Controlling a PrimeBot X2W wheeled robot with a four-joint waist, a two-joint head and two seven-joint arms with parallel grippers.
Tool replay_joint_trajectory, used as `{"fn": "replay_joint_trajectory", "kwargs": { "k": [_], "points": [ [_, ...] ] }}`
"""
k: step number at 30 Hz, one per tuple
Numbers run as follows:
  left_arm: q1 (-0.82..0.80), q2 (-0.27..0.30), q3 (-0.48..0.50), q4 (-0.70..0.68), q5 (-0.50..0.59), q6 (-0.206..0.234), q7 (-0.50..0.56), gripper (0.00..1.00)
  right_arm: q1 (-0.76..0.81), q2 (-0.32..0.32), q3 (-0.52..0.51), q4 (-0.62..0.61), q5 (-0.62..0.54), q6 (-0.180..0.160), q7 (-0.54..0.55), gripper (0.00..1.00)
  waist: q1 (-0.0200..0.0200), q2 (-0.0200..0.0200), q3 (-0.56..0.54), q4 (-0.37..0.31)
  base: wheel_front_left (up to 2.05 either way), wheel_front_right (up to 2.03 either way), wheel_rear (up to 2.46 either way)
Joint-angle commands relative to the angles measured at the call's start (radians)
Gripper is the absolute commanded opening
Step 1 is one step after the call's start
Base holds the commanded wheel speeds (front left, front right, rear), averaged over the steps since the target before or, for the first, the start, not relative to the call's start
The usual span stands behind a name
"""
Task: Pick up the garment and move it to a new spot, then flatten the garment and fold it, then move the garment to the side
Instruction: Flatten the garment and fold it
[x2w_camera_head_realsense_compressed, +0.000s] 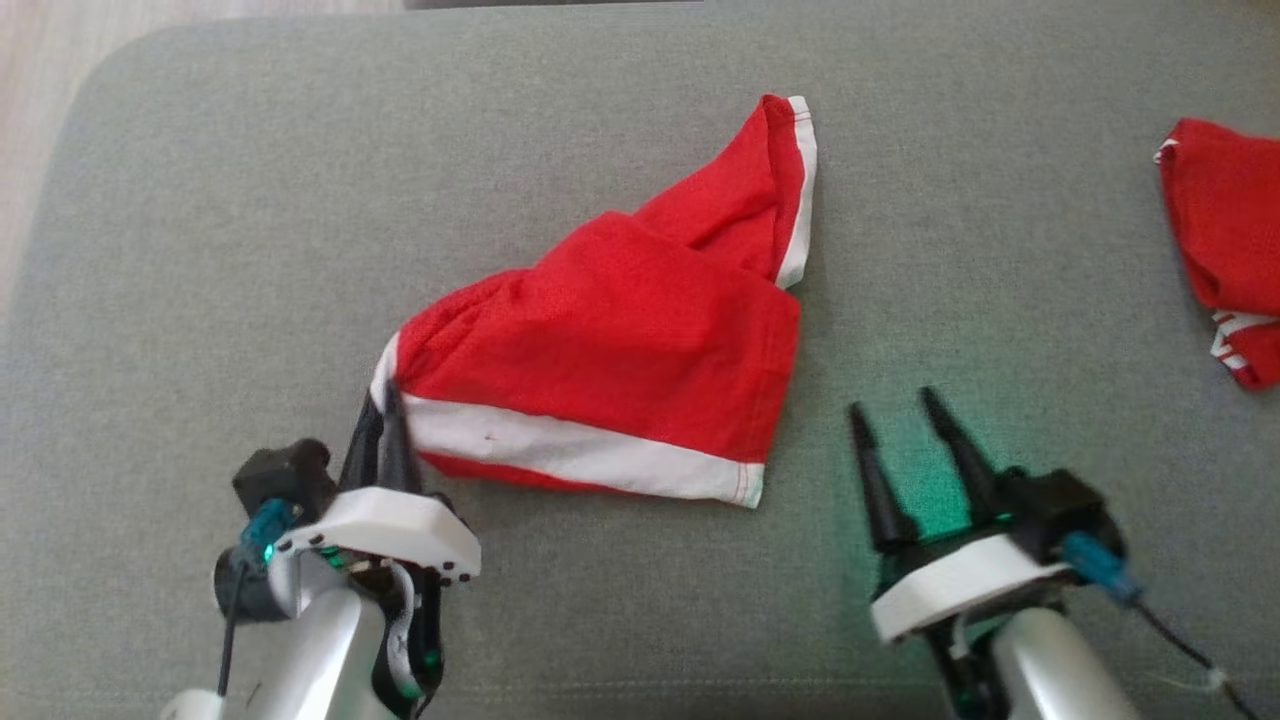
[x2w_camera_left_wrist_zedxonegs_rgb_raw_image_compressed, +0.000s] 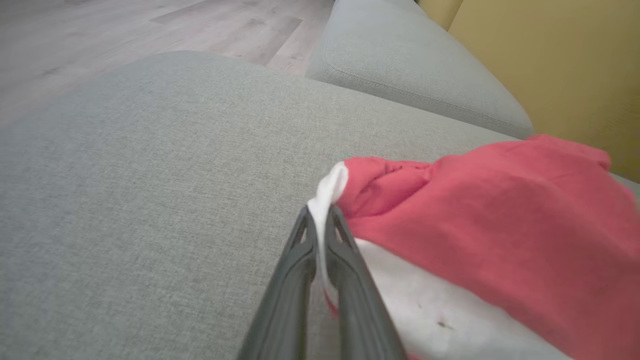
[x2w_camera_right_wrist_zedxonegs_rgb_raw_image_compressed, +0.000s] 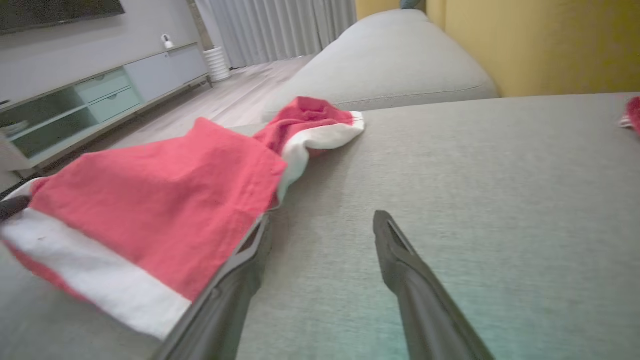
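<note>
Garment (x2w_camera_head_realsense_compressed: 610, 340) looks light and limp, so it'll drape and drag; take it by the white hem corners, not the middle. It's red with white bands, half-bunched mid-cushion (x2w_camera_head_realsense_compressed: 200, 250). Your left tool (x2w_camera_head_realsense_compressed: 385, 410) is pinched on the near-left hem corner, and the right tool (x2w_camera_head_realsense_compressed: 893, 402) is spread wide beside the other corner.

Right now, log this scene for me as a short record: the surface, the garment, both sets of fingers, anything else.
surface: grey sofa cushion
garment: red, white band, crumpled on the cushion
left fingers: shut on the garment's white corner
right fingers: open, empty, beside the garment's right edge
other: second red cloth, far right
</note>
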Motion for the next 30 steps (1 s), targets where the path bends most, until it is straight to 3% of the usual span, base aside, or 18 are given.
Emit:
{"fn": "replay_joint_trajectory", "kwargs": {
  "k": [1, 7, 23, 24, 25, 27, 28, 29, 30],
  "points": [
    [-0.019, 0.014, 0.026, -0.037, -0.004, -0.004, -0.002, 1.00, -0.006, -0.004, 0.042, -0.025, 0.004, 0.007, 0.003, 1.00, 0.0000, 0.0000, -0.006, 0.005, 0.00, 0.00, 0.00],
    [-0.003, 0.014, 0.001, -0.070, 0.014, -0.027, -0.009, 1.00, 0.005, -0.004, 0.163, 0.005, 0.038, 0.007, 0.057, 1.00, 0.0000, 0.0000, -0.031, 0.041, 0.00, 0.00, 0.00],
    [0.081, 0.018, -0.034, -0.189, 0.055, -0.030, -0.014, 1.00, -0.073, -0.004, 0.192, 0.240, 0.027, 0.007, 0.093, 0.98, 0.0000, 0.0000, -0.035, 0.193, 0.00, 0.00, 0.00],
    [0.084, 0.017, -0.035, -0.192, 0.056, -0.029, -0.015, 1.00, -0.080, -0.004, 0.194, 0.244, 0.030, 0.007, 0.086, 0.76, 0.0000, 0.0000, -0.035, 0.196, 0.00, 0.00, 0.00],
    [0.087, 0.016, -0.036, -0.196, 0.056, -0.027, -0.015, 1.00, -0.085, -0.004, 0.195, 0.247, 0.033, 0.007, 0.079, 0.47, 0.0000, 0.0000, -0.034, 0.197, 0.00, 0.00, 0.00],
    [0.093, 0.015, -0.036, -0.202, 0.056, -0.025, -0.015, 1.00, -0.092, -0.004, 0.183, 0.248, 0.036, 0.007, 0.059, 0.28, 0.0000, 0.0000, -0.033, 0.196, 0.00, 0.00, 0.00],
    [0.096, 0.015, -0.034, -0.204, 0.055, -0.023, -0.015, 1.00, -0.094, -0.004, 0.173, 0.249, 0.034, 0.007, 0.051, 0.08, 0.0000, 0.0000, -0.033, 0.192, 0.00, 0.00, 0.00],
    [0.099, 0.015, -0.032, -0.207, 0.055, -0.022, -0.015, 1.00, -0.097, -0.004, 0.161, 0.247, 0.033, 0.007, 0.042, 0.00, 0.0000, 0.0000, -0.032, 0.187, 0.00, 0.00, 0.00],
    [0.101, 0.016, -0.030, -0.209, 0.054, -0.021, -0.015, 1.00, -0.098, -0.004, 0.146, 0.244, 0.029, 0.007, 0.034, 0.00, 0.0000, 0.0000, -0.032, 0.180, 0.00, 0.00, 0.00]
  ]
}}
